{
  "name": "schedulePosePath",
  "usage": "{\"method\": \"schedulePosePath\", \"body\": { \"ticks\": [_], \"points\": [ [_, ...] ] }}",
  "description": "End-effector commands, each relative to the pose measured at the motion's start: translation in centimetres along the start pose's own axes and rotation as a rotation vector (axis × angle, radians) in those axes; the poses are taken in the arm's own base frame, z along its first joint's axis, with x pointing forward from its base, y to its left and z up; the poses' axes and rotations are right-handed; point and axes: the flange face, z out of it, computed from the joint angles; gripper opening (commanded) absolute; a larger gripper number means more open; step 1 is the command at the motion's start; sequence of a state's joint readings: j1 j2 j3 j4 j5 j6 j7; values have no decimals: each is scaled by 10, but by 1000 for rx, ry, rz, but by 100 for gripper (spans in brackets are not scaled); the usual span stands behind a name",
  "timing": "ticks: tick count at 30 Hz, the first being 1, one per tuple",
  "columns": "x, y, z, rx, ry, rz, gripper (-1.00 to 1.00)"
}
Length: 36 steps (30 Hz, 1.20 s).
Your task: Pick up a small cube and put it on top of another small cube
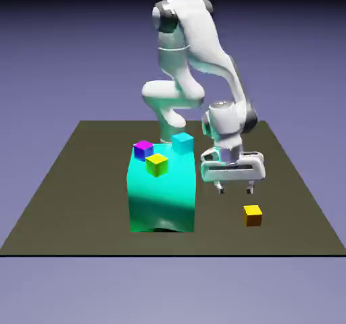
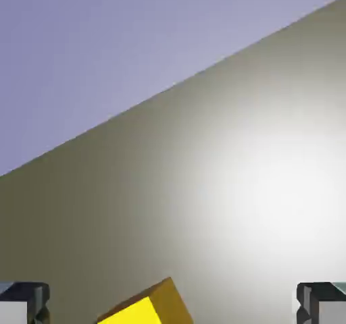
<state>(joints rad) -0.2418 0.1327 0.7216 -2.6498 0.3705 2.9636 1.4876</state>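
On table [image 1: 297,201], plain orange-yellow small cube [image 1: 253,215].

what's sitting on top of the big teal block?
Three small cubes on the teal block: a magenta-topped blue cube, a lime-yellow cube and a cyan cube. The top's far edge behind them is partly hidden.

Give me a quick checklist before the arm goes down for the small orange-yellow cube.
1. Tool open, nothing held: ok.
2. Small orange-yellow cube on the dark table, nothing touching it: ok.
3. Tool centred over that cube: not ok; it sits low and left of middle in the hand view.
4. Small cyan cube on the large teal block, top bare: ok.
5. Fingertips clear of the table: ok.
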Motion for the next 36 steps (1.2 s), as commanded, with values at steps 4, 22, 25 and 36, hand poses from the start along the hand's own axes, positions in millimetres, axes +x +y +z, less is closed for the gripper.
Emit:
{"method": "schedulePosePath", "body": {
  "ticks": [4, 22, 25, 36],
  "points": [
    [-8, 9, 26, -80, -75, 235, 0],
    [-12, 15, 102, -253, -250, 908, 0],
    [-14, 19, 118, -253, -242, 907, -100],
    [13, -27, 46, -200, -252, 755, -100]
  ]
}}
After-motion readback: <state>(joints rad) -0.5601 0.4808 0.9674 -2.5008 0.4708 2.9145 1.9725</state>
